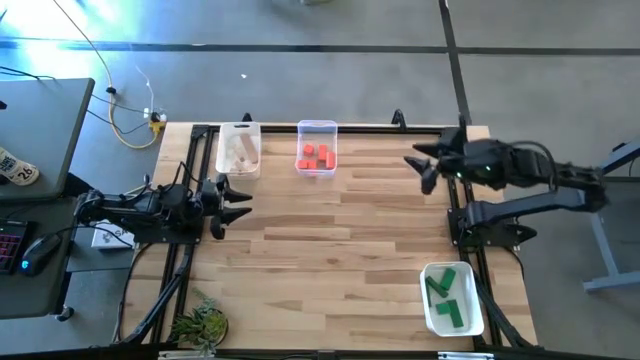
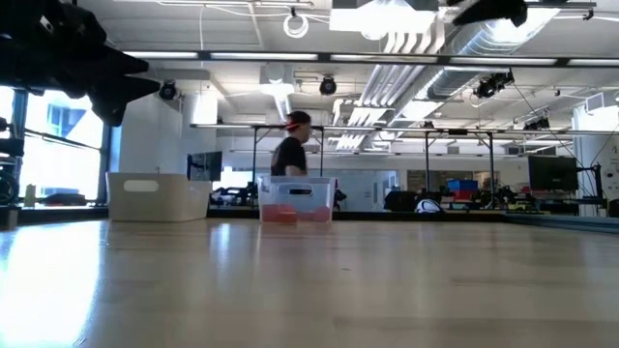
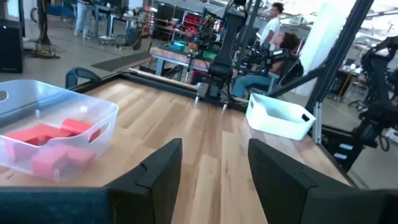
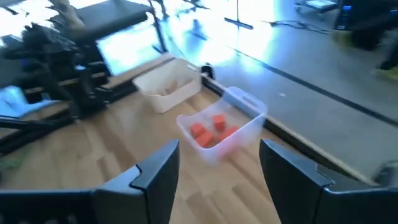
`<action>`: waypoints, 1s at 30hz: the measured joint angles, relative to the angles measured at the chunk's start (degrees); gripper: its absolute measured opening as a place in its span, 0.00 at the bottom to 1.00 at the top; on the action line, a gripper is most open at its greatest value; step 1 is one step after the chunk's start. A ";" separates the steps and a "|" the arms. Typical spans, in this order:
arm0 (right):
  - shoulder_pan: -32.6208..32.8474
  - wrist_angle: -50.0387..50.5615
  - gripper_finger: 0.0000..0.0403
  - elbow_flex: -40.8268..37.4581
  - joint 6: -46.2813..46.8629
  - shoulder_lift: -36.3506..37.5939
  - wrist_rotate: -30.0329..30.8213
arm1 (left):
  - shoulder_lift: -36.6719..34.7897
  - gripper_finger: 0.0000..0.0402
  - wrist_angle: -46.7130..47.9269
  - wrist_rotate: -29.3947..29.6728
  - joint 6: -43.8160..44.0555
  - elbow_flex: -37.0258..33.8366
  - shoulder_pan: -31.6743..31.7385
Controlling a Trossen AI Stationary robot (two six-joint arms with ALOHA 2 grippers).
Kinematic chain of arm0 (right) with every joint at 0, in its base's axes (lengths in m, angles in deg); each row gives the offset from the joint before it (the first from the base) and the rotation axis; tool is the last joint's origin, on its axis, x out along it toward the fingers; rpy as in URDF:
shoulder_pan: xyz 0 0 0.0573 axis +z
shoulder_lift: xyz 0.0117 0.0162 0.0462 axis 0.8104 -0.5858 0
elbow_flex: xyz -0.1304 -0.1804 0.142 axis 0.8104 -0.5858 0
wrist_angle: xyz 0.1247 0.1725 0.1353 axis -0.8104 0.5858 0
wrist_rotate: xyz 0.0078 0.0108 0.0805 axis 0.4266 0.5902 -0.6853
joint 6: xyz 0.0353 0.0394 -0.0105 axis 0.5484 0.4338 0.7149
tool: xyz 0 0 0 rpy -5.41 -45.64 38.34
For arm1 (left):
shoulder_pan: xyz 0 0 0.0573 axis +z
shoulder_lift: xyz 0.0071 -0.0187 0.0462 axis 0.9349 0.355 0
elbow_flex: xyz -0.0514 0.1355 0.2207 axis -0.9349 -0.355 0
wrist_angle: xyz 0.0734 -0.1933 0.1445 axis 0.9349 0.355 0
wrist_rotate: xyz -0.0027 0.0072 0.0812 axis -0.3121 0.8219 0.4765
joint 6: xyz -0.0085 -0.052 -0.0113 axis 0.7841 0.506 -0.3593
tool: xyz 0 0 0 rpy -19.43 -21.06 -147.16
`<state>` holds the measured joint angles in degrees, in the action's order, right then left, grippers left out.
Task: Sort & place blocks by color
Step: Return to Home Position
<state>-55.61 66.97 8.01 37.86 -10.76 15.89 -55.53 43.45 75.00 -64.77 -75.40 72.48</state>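
Seemingly sorted blocks (image 1: 316, 156) fill three bins (image 1: 317, 124); left hand (image 1: 243, 202), right hand (image 1: 415, 170) parted.

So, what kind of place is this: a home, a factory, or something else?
Most likely a robotics lab or workshop. The low view shows a large hall with bare ceiling ducts, a monitor among far benches and a person; in the high view the wooden table stands on a concrete floor.
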 joint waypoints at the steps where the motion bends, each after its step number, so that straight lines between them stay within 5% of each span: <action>1: 0.00 -2.35 0.52 -3.60 0.08 2.42 -0.57 | 0.00 0.43 0.02 0.09 -0.38 0.00 0.00; 14: 0.02 -13.87 0.52 -35.26 -0.03 25.67 -4.83 | 0.00 0.43 0.00 0.18 -0.67 0.00 0.00; 26: 0.00 -16.20 0.52 -47.94 -0.47 42.87 -10.02 | 0.00 0.43 0.00 0.30 -0.66 0.02 0.00; 30: 0.02 -17.18 0.52 -48.72 -1.81 42.66 -12.53 | 0.03 0.43 -0.02 0.29 -0.65 0.07 0.02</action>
<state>-55.59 49.79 -40.71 36.05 31.91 3.36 -55.51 43.43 75.29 -65.43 -75.34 72.50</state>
